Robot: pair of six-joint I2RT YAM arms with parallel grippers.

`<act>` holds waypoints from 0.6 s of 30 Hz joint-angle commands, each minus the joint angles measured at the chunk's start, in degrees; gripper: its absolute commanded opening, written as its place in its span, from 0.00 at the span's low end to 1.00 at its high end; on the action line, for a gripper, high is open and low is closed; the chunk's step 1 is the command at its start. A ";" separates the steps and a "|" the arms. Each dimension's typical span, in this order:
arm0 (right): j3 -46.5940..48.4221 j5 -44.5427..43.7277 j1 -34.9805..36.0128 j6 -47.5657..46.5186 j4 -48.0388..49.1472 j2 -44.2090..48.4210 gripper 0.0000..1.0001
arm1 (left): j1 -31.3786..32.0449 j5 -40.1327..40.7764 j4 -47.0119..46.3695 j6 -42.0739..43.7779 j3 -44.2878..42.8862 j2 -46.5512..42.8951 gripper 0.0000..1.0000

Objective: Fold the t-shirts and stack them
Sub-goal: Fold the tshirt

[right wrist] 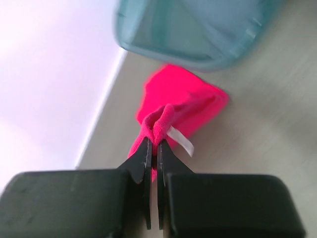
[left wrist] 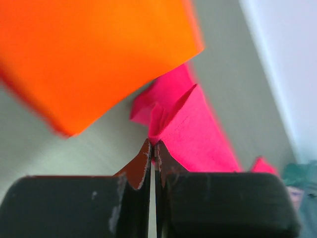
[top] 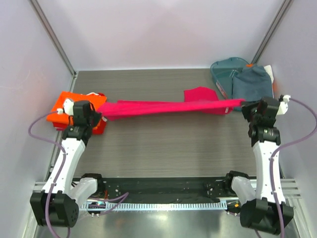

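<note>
A magenta-pink t-shirt (top: 168, 107) hangs stretched across the table between my two grippers. My left gripper (top: 101, 117) is shut on its left end, the cloth (left wrist: 190, 131) pinched at the fingertips. My right gripper (top: 243, 104) is shut on the right end, where a bunched fold (right wrist: 161, 121) with a white label sits between the jaws. A bright orange t-shirt (top: 67, 110), folded to a rectangle, lies at the far left under the left wrist, large and blurred (left wrist: 94, 54) in the left wrist view. A grey-blue t-shirt (top: 252, 82) lies in the basket.
The teal plastic basket (top: 221, 69) stands at the back right corner, close behind the right gripper, and shows as the basket (right wrist: 198, 34) in the right wrist view. Pale walls close in the table on the left, back and right.
</note>
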State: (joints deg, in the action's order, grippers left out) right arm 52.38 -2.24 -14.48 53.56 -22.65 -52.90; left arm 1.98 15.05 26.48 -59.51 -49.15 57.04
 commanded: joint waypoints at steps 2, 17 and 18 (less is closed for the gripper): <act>-13.05 -2.50 -0.64 -0.04 -5.38 8.59 0.01 | -1.01 -1.25 2.97 0.62 11.69 -4.99 0.00; -25.84 -12.18 -0.64 2.43 -22.70 31.81 0.03 | -1.01 -2.13 7.09 -0.96 28.49 -20.03 0.00; -25.58 -12.09 -0.72 2.25 -22.78 31.46 0.03 | -1.01 -2.30 7.09 -0.96 28.58 -20.12 0.00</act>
State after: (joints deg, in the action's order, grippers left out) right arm 25.06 -10.59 -14.76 55.48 -44.45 -21.12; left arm 1.45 11.92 33.36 -59.99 -20.86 37.89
